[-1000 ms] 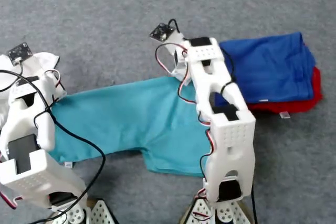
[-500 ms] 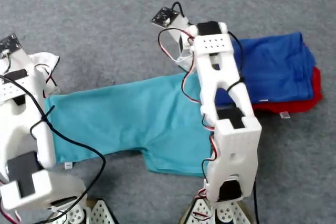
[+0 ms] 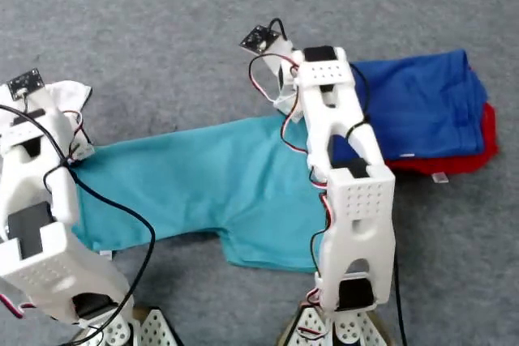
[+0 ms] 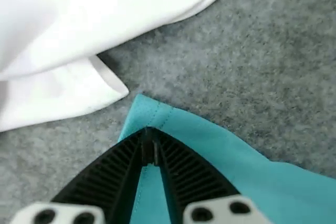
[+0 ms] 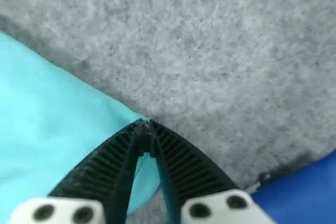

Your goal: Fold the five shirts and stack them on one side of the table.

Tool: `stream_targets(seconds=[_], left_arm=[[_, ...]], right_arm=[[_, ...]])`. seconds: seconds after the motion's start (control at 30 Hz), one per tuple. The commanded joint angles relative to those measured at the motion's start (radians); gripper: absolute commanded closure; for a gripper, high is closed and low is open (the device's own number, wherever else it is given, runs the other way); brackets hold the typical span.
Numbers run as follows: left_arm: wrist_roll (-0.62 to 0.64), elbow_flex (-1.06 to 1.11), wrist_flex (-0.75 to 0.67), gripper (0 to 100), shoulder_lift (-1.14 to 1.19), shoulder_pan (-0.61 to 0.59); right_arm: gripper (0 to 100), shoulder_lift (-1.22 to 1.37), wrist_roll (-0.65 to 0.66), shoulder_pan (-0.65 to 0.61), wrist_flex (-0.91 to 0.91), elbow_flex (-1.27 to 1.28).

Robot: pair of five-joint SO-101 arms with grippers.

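Blue shirt [image 3: 422,103] and red shirt [image 3: 489,142] stacked, we pinch the half-folded teal shirt [image 3: 195,184] with left fingers [image 4: 115,166], right fingers [image 5: 110,162].

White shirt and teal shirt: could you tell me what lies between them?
A narrow strip of bare table separates white shirt from teal shirt, in the left wrist view.

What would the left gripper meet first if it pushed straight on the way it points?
The left gripper, fingers shut on a corner of the teal shirt, would probably meet the grey table just past it, then the white shirt; depth is unclear.
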Motion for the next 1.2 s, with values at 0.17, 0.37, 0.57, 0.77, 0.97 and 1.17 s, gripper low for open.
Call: stream_targets(seconds=[0.17,0.37,0.57,0.77,0.97,1.17], left_arm=[[-0.026,-0.166,0.370,98,-0.291,0.031],[-0.091,0.112,0.457,98,-0.410,0.124],[-0.117,0.359,0.316,98,-0.424,0.114],[-0.146,0.391,0.265,98,-0.415,-0.051],[-0.244,0.394,0.262,98,-0.415,-0.115],[-0.252,0.397,0.253,98,-0.424,-0.120]], right_arm=[[99.6,-0.240,0.018,0.015,0.178,-0.177],[99.6,-0.404,0.130,-0.010,0.359,-0.056],[99.6,-0.585,0.140,-0.007,0.164,0.328],[99.6,-0.601,0.135,0.012,-0.189,0.708],[99.6,-0.472,0.138,0.074,-0.339,0.745],[99.6,-0.450,0.137,0.099,-0.176,0.615]])
